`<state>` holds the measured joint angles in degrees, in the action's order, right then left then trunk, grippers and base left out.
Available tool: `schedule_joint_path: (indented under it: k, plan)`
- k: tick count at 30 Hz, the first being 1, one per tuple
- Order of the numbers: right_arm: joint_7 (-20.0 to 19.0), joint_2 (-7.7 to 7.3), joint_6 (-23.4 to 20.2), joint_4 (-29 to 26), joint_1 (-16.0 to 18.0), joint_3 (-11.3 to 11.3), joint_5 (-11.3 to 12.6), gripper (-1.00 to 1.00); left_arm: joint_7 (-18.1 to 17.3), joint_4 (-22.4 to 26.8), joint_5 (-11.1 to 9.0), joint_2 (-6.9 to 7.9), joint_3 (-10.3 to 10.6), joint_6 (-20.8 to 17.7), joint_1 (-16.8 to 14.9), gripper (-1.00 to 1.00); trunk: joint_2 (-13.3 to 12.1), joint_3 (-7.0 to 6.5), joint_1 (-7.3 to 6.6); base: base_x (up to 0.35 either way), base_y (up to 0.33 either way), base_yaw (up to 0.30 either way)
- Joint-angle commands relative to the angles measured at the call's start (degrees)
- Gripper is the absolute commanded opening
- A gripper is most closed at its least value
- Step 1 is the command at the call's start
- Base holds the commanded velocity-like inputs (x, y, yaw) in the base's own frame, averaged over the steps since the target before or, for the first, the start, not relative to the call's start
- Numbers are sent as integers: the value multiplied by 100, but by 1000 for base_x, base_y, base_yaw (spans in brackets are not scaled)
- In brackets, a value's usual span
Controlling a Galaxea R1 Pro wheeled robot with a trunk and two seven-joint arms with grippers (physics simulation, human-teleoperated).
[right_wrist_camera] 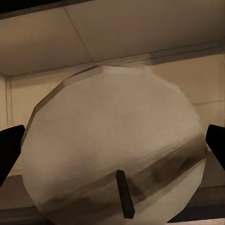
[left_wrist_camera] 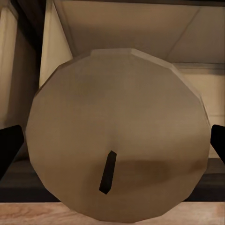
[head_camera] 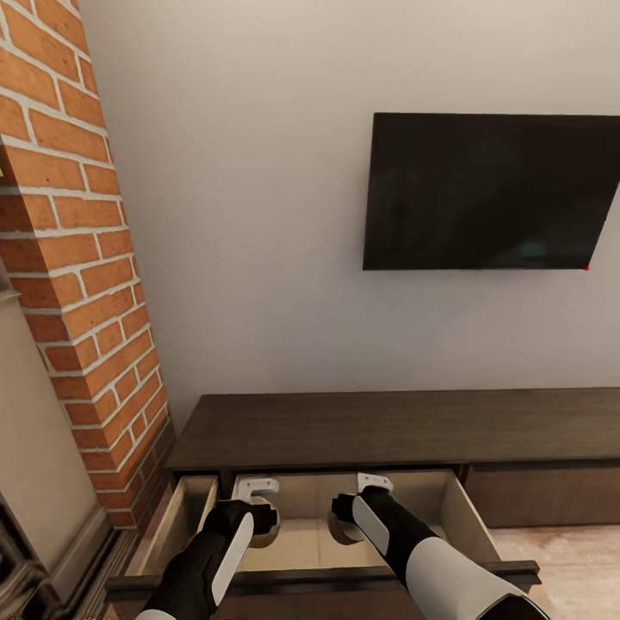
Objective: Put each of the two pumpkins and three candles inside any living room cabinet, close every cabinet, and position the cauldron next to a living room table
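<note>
Your left gripper point(left_wrist_camera: 112, 140) pinched a candle point(left_wrist_camera: 117, 136) over the cabinet point(head_camera: 387, 426) drawer; your right gripper point(right_wrist_camera: 112, 150) pinched another candle point(right_wrist_camera: 115, 145) beside it. Released that high, either could have rolled or toppled

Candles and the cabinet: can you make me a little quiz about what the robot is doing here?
1. True or false: the drawer of the cabinet under the robot's arms is pushed shut.
2. Pick one. What sits between the fingers of the left gripper and of the right gripper? A) a pumpkin each, B) a candle each, C) nothing.
3. Fill in: on the wall above the cabinet hangs a dark ____.

Key
1. False: it is pulled open and both arms reach into it.
2. B: the left candle and the right candle, each with its wick showing.
3. TV.
</note>
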<state>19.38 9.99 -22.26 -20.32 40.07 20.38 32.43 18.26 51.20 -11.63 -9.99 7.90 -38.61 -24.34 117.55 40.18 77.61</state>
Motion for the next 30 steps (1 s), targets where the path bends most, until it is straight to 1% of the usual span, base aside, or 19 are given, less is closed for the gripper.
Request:
schedule_joint_path:
  k: [1, 6, 13, 18, 24, 30]
  plan:
    - [-3, 0, 7, 0, 1, 0, -3, -100, 1, -2, 3, 0, 1, 2, -1, -100, 42, 18, 22, 0, 0, 0]
    - [-4, 0, 42, -13, -6, 1, -16, -100, 2, -5, 3, 0, 1, 9, -1, -100, 242, 108, 132, 0, 0, 0]
    - [4, 0, 54, -39, -7, -2, -12, -100, 1, -9, 2, 0, 4, 2, -1, -100, 242, 108, 132, 0, 0, 4]
    - [4, 0, 61, -42, -7, -3, -9, -100, 2, -20, 3, 0, 9, -5, -1, -100, 242, 102, 132, 53, -89, 148]
    - [4, 0, 63, -46, -7, 0, -9, -100, 2, -23, 3, 0, 9, -6, -1, -100, 242, 100, 132, 27, -33, 29]
    - [4, 0, 65, -45, -7, 1, -9, -100, 2, -23, 3, 0, 10, -4, -1, -100, 242, 100, 132, 147, -134, 2]
